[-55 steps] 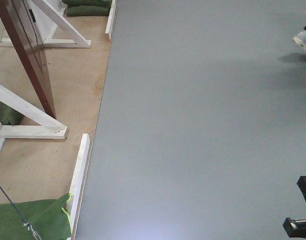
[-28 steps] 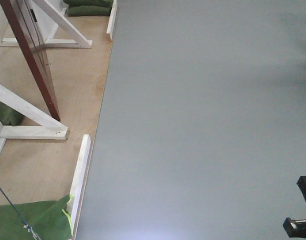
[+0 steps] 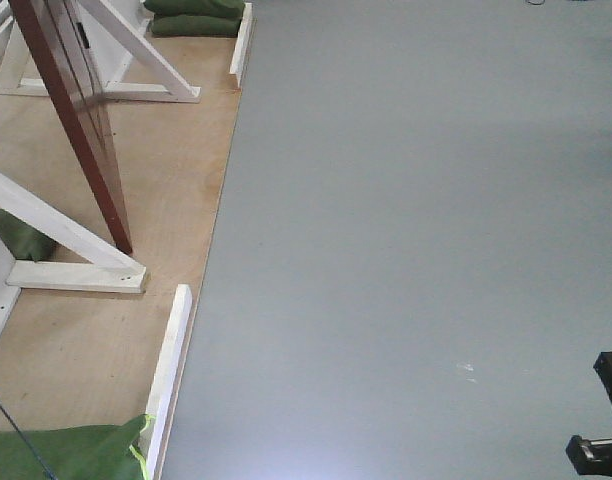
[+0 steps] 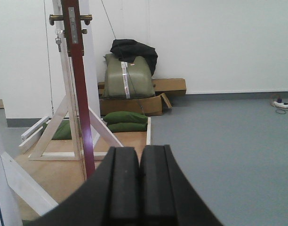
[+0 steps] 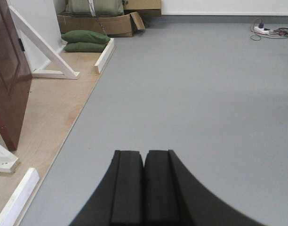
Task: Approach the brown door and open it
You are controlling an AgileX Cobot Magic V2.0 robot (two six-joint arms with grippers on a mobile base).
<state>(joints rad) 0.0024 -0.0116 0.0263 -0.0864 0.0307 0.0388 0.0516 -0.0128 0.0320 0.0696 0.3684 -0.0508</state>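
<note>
The brown door stands on a plywood platform at the upper left of the front view, swung out at a slant. The left wrist view shows the door edge-on, with its brass lever handle near the top and keys hanging below it. My left gripper is shut on nothing, well short of the door. In the right wrist view the door fills the left edge. My right gripper is shut and empty over grey floor.
White wooden braces hold the door frame on the plywood platform, which has a white edge strip. Green sandbags lie at the back and front left. Cardboard boxes and a green case sit by the wall. A power strip lies far right.
In the front view the door, braces and platform have shifted right and down in the frame. A shoe at the upper right edge has gone out of view.
</note>
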